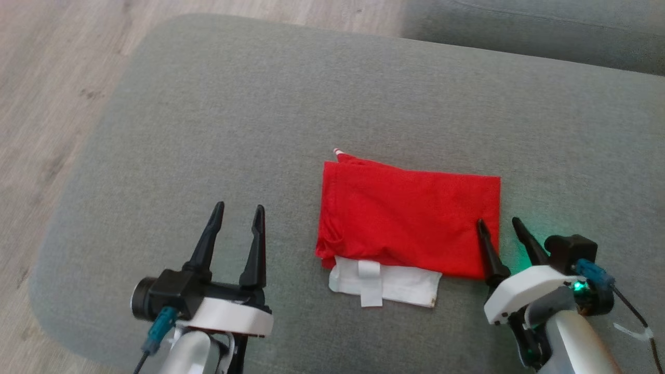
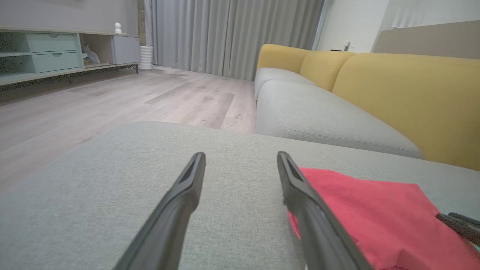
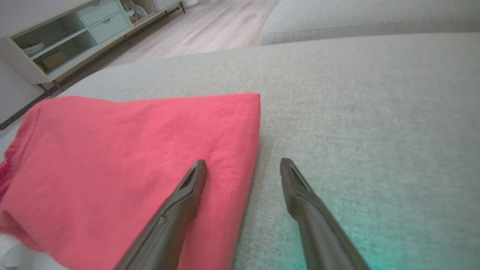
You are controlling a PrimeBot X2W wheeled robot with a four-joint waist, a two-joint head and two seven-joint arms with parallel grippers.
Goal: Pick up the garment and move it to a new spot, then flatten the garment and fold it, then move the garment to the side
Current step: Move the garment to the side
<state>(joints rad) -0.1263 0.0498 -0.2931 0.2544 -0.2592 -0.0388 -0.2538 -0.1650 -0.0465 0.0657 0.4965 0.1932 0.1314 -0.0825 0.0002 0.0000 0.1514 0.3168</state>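
From the head view we count one garment [image 1: 410, 223], folded into a red rectangle that lies flat on the middle of the grey cushion [image 1: 208, 130], right of centre. A white part [image 1: 395, 284] sticks out from under its near edge, crossed by a white strip [image 1: 370, 283]; we cannot tell whether the strip bears any writing. There are two grippers. The left gripper [image 1: 239, 210] stands well left of the garment with its jaws spread and nothing between them. The right gripper [image 1: 499, 222] is released too, one tip over the garment's near right corner and the other over bare cushion. A second grey cushion [image 1: 545, 31] and the wood floor [image 1: 52, 78] border the first.

The left wrist view adds the room: three yellow backrests [image 2: 405, 97], grey curtains [image 2: 232, 33] and a low cabinet [image 2: 56, 52] with two drawers. The garment lies beside the right-hand finger.

In the right wrist view the garment's straight edge runs between the two parted fingers. We cannot tell whether the finger over the cloth touches it.
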